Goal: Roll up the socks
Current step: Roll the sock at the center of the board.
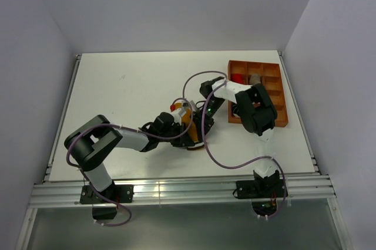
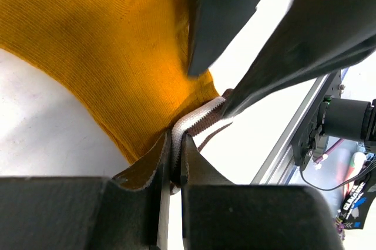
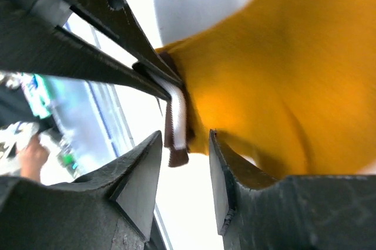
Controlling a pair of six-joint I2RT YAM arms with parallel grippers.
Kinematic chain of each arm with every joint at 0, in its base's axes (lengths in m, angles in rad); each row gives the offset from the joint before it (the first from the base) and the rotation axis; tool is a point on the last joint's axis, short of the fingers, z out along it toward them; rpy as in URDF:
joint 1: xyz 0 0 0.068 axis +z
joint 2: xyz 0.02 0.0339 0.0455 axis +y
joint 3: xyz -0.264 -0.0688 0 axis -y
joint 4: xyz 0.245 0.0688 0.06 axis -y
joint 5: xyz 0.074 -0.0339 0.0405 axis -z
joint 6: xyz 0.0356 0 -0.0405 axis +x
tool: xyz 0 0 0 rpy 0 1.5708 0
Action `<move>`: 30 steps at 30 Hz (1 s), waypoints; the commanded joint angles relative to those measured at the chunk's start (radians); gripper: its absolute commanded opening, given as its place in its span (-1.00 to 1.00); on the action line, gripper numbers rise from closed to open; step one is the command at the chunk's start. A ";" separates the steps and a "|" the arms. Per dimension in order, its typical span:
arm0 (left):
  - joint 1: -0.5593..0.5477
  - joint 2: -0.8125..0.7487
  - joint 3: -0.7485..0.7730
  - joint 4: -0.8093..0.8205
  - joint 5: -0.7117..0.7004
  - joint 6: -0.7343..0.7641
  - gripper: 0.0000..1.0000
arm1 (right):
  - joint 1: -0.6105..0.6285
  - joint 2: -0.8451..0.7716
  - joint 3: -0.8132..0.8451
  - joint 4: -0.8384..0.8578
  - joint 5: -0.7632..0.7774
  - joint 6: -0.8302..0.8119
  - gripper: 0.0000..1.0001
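Left wrist: left jaws pinch orange sock by striped cuff, likely anchoring it for rolling; right jaws narrowly parted at cuff end, not clamped.

The right fingers stand apart, with a clear gap between their tips. In that gap hangs the brown-and-white striped cuff of the mustard sock, whose body spreads beyond the tip on the view's right. The left fingers reach in from the upper left, pinched on the cuff.
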 commanded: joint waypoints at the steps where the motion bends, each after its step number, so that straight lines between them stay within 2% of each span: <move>1: 0.002 0.011 0.013 -0.177 -0.037 0.000 -0.99 | -0.038 -0.107 -0.015 0.103 0.036 0.054 -0.09; 9: 0.068 0.020 -0.004 -0.164 0.084 -0.060 -0.99 | -0.122 -0.210 -0.054 0.164 0.027 0.082 -0.07; 13: 0.108 0.046 0.047 -0.254 0.144 -0.081 -1.00 | -0.159 -0.293 -0.116 0.244 0.059 0.087 -0.07; 18: 0.149 0.115 0.128 -0.391 0.251 -0.114 -0.99 | -0.163 -0.439 -0.291 0.406 0.105 0.085 -0.04; 20: 0.160 0.158 0.164 -0.466 0.278 -0.141 -0.99 | -0.157 -0.514 -0.352 0.489 0.137 0.091 -0.01; 26: 0.186 0.235 0.222 -0.574 0.345 -0.186 -0.99 | -0.104 -0.683 -0.474 0.598 0.188 0.030 0.04; 30: 0.200 0.261 0.231 -0.595 0.362 -0.206 -0.99 | 0.034 -0.805 -0.605 0.713 0.311 0.001 0.08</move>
